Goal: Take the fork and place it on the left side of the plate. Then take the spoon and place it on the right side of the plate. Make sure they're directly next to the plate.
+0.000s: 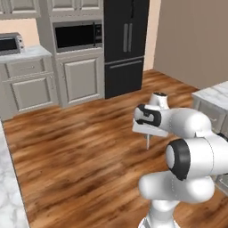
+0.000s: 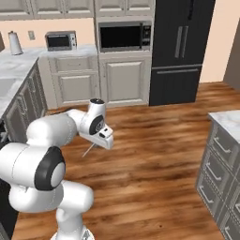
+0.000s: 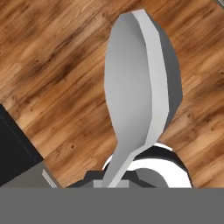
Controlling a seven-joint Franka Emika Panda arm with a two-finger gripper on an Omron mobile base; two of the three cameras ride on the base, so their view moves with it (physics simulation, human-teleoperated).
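Spoon (image 3: 138,83) first: it sits pinched in the end effector (image 3: 114,183), whose fingers are pressed together on the thin handle at the bottom of the hand view, with the round bowl standing up and away from the camera. Its pale face catches light on one side and falls dark grey on the other. Behind it lies only wood floor (image 3: 57,65), so the spoon is held in the air above the floor, touching nothing else.

From the left base view the end effector (image 1: 148,133) hangs from the bent white arm (image 1: 191,129) over the middle of the kitchen floor, and a thin pale sliver of the spoon (image 1: 148,141) points down from it (too slim to make out any shape there). The right base view shows the same: the end effector (image 2: 99,138) over the boards, the spoon (image 2: 88,150) slanting down and to the left below it.

Around the room stand a black fridge (image 2: 180,47), a built-in microwave (image 2: 123,36), pale cabinets (image 2: 125,79) and a marble tabletop (image 2: 228,119) with drawers at the right.
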